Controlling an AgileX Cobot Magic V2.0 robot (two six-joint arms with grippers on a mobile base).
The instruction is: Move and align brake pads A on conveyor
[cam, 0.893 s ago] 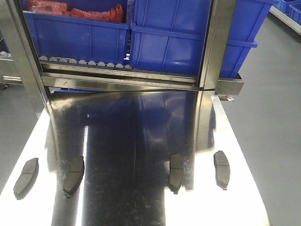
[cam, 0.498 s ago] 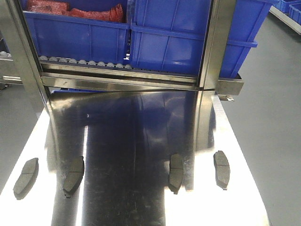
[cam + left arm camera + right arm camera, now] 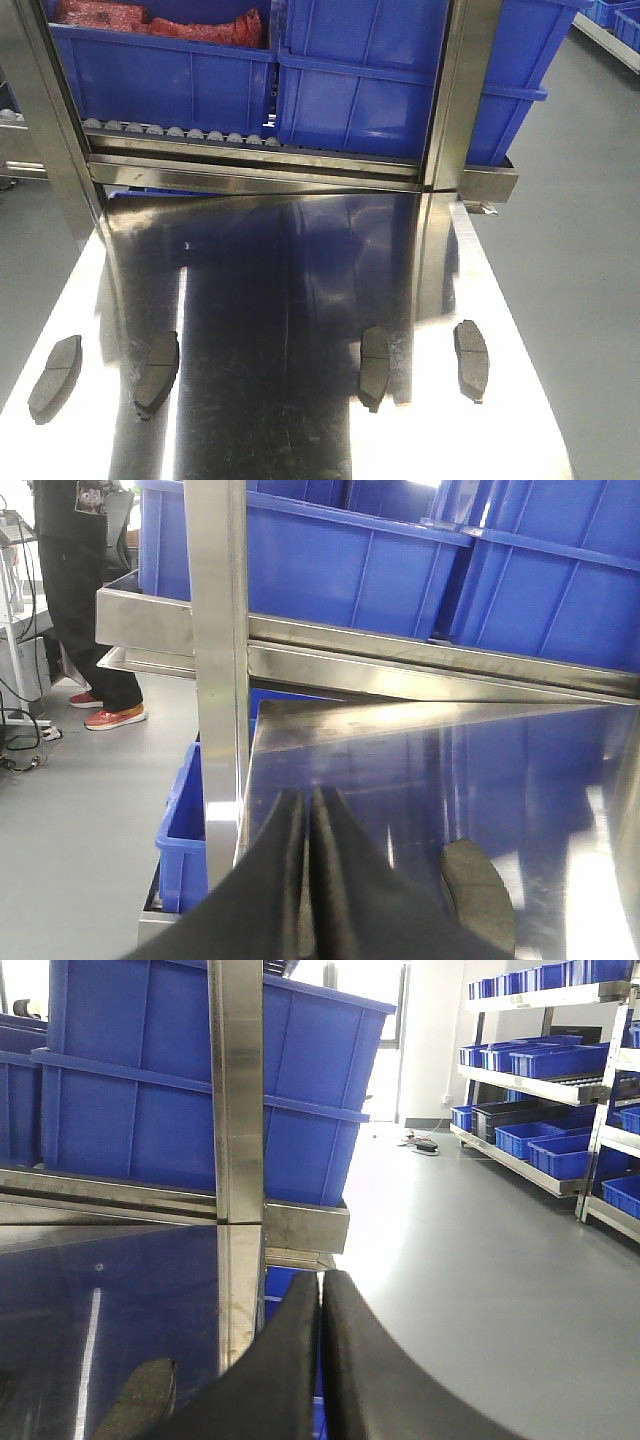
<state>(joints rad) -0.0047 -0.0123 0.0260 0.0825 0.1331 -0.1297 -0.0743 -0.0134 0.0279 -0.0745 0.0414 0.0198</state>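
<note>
Several brake pads A lie flat in a row on the shiny steel table (image 3: 300, 260): the far-left pad (image 3: 55, 377), the left-middle pad (image 3: 157, 372), the right-middle pad (image 3: 374, 367) and the far-right pad (image 3: 471, 360). The conveyor is behind the table. My left gripper (image 3: 308, 802) is shut with nothing in it, over the table's left edge, and one pad (image 3: 478, 892) lies to its right. My right gripper (image 3: 321, 1282) is shut and empty past the table's right edge, with a pad (image 3: 135, 1405) to its left. Neither gripper shows in the front view.
Blue bins (image 3: 350, 90) stand on a roller conveyor (image 3: 180, 133) behind the table, framed by steel posts (image 3: 455, 100). A blue bin (image 3: 185, 825) sits on the floor at the left, where a person (image 3: 85, 590) stands. Shelves of blue bins (image 3: 560, 1080) line the right side.
</note>
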